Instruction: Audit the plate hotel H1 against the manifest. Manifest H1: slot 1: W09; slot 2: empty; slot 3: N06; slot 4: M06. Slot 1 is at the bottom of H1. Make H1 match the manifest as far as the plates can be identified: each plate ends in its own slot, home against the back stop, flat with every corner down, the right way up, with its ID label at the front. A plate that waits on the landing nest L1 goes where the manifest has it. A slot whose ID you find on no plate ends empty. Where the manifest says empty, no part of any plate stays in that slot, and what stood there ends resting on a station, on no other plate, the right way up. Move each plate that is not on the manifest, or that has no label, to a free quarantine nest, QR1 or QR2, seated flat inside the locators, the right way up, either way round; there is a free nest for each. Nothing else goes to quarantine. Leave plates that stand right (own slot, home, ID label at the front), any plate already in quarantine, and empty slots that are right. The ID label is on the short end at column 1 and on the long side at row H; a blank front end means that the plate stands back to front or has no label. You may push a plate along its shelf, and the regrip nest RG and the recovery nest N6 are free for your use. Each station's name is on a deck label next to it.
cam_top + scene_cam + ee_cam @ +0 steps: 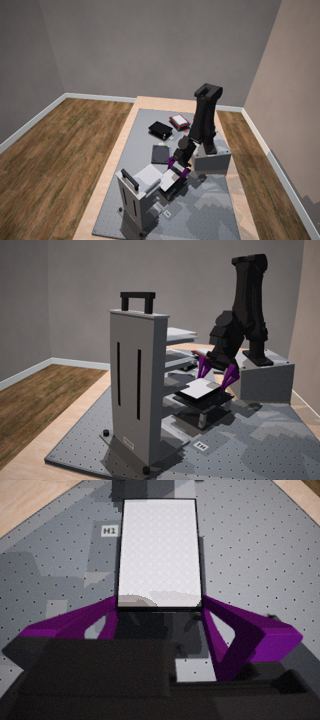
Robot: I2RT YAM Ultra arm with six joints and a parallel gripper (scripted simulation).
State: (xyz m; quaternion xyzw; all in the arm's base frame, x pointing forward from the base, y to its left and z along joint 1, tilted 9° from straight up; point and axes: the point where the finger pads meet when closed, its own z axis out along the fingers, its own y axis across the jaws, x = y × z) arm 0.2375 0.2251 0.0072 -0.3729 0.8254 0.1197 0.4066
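My gripper is shut on a white-topped plate with black sides, fingers at its near end. The plate is roughly level, just above a raised dark nest in front of the hotel; whether it touches is unclear. No ID label is readable on it. The hotel H1 has a white plate in its top slot. A pale-rimmed plate seems to be in the slot below. The lower two shelves show no plate; their backs are hidden.
A low dark nest and a raised black nest stand beyond. A red-rimmed nest bears a white plate. Another red part is mostly behind the arm. The H1 deck label lies beside the hotel.
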